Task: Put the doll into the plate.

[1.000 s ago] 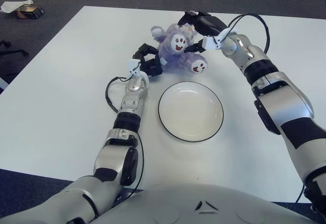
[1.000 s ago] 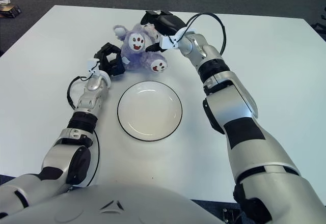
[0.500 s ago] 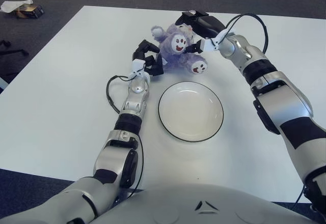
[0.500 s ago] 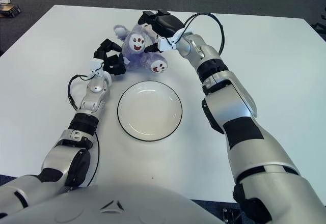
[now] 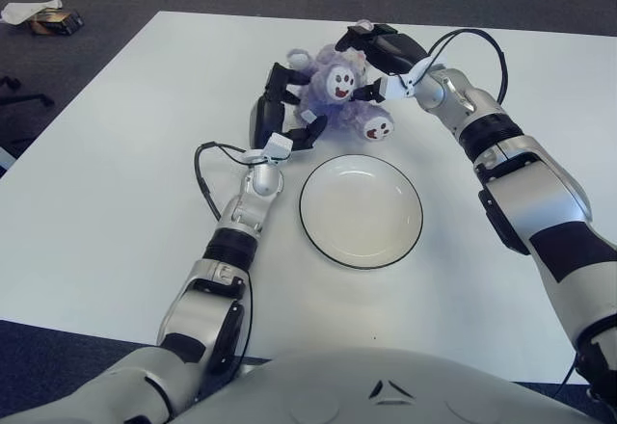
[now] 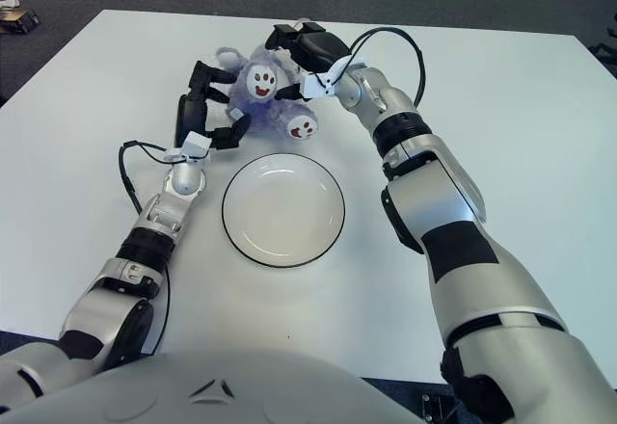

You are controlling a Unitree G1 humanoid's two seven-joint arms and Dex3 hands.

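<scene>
A purple plush doll (image 5: 335, 96) with white foot soles sits on the white table just beyond the white, dark-rimmed plate (image 5: 361, 214). My left hand (image 5: 297, 104) stands raised at the doll's left side. Its fingers are spread, one tip by the doll's ear and another by its lower body. My right hand (image 5: 361, 64) reaches in from the right and wraps the doll's head, with fingers (image 5: 359, 33) over the top and one beside the upper sole. The doll's back is hidden behind that hand. Nothing lies in the plate.
The table's far edge (image 5: 241, 14) runs just behind the doll, with dark carpet beyond it. A small crumpled object (image 5: 40, 17) lies on the floor at the far left. Black cables loop off both wrists.
My left hand rose and opened from a curled pose to spread fingers against the doll's left side. The right hand stayed still on the doll's head. The doll barely moved.
</scene>
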